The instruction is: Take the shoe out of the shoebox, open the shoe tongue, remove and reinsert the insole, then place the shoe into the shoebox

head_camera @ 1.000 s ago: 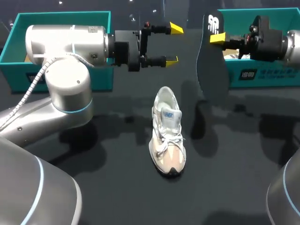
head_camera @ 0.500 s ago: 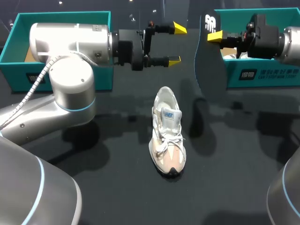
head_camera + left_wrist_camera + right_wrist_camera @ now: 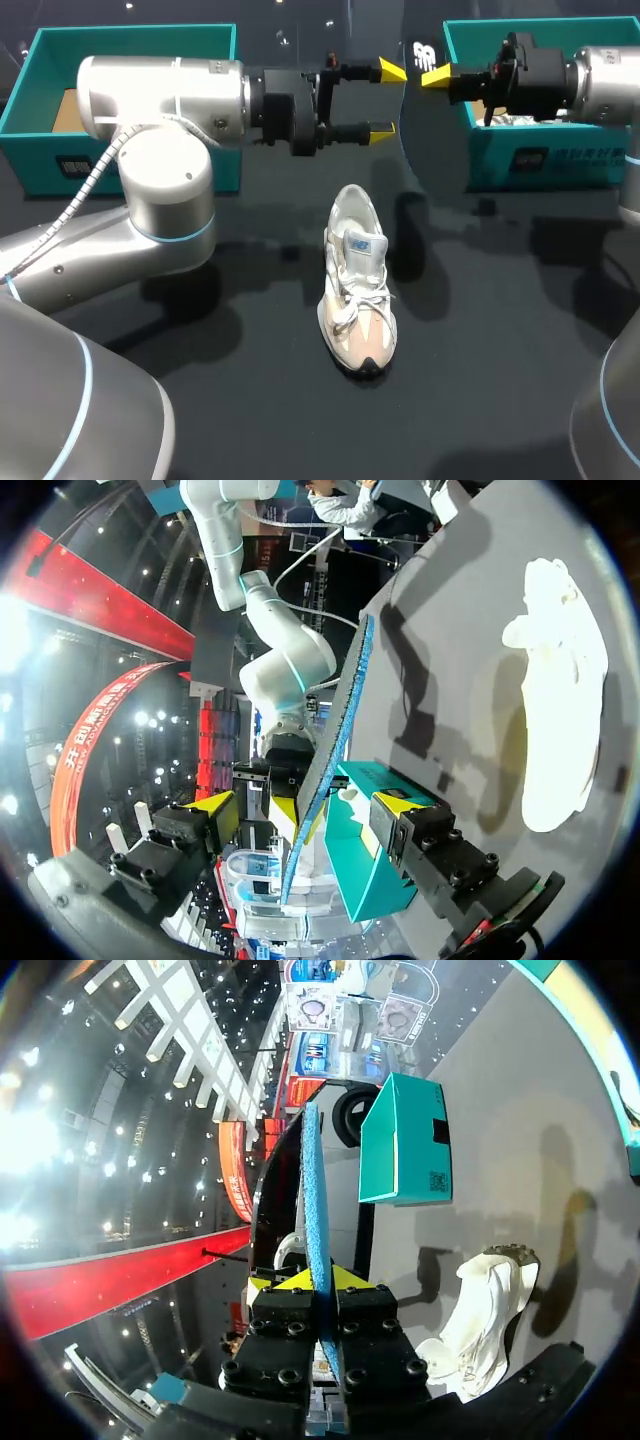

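A white and beige shoe (image 3: 358, 280) lies on the dark table, toe toward me, also visible in the left wrist view (image 3: 555, 700) and the right wrist view (image 3: 490, 1310). The dark insole (image 3: 422, 110) with a blue underside (image 3: 312, 1180) hangs upright in the air, and my right gripper (image 3: 435, 75) (image 3: 320, 1278) is shut on its top end. My left gripper (image 3: 387, 100) (image 3: 305, 810) is open, level with that top end. In the left wrist view the insole's edge (image 3: 335, 740) passes between its yellow fingertips (image 3: 215, 815), and I see no contact.
A teal shoebox (image 3: 540, 160) stands at the back right, under my right arm. A second teal box (image 3: 130, 40) stands at the back left, behind my left arm; it also shows in the right wrist view (image 3: 405, 1140).
My right arm has carried the insole leftward. My left gripper has moved right to meet it, and the insole's top now lies between the left fingers.
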{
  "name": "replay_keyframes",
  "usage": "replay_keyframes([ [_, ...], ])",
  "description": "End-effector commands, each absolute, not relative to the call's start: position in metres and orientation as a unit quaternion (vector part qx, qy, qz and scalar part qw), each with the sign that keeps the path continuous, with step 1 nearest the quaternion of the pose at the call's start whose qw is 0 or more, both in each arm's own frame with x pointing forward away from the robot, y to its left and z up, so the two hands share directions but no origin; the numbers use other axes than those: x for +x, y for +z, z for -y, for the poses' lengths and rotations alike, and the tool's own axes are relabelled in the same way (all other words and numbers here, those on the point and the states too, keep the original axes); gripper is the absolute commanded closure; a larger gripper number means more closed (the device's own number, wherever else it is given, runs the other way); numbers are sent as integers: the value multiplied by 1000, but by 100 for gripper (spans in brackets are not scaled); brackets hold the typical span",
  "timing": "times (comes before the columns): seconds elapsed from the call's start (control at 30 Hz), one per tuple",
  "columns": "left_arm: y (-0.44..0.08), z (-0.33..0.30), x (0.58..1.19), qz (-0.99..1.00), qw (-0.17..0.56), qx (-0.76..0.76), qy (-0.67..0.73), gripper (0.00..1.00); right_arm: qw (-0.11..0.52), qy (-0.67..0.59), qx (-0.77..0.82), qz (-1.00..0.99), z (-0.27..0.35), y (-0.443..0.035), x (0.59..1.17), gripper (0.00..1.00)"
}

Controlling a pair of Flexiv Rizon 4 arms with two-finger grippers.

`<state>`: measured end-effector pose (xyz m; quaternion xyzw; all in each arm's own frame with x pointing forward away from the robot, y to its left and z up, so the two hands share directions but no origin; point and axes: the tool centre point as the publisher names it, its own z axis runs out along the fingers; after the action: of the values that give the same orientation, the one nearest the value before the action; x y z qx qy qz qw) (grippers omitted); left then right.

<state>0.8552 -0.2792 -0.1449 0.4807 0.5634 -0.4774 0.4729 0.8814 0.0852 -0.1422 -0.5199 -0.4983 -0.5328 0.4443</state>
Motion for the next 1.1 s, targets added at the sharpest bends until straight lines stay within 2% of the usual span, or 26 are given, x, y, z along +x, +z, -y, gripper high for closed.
replay_keyframes([
  [0.03,-146,282,855,-563,474,481,-477,21,451,-516,-533,497,-89,-147,890,100],
  [0.1,-147,283,855,-562,474,481,-476,21,452,-512,-541,490,-89,-149,892,100],
  [0.27,-150,286,856,-563,473,483,-476,37,459,-503,-556,477,-91,-151,895,100],
  [0.47,-153,288,857,-563,470,485,-476,43,464,-497,-569,463,-93,-153,897,100],
  [0.57,-154,290,857,-563,470,484,-478,50,466,-496,-572,457,-94,-154,898,100],
  [0.7,-156,292,858,-562,471,484,-478,54,469,-495,-574,453,-97,-155,899,100],
  [0.87,-159,295,861,-566,470,482,-476,54,476,-495,-572,450,-103,-155,901,100],
  [1.1,-163,298,862,-569,468,482,-474,64,482,-493,-568,450,-109,-156,903,100],
])
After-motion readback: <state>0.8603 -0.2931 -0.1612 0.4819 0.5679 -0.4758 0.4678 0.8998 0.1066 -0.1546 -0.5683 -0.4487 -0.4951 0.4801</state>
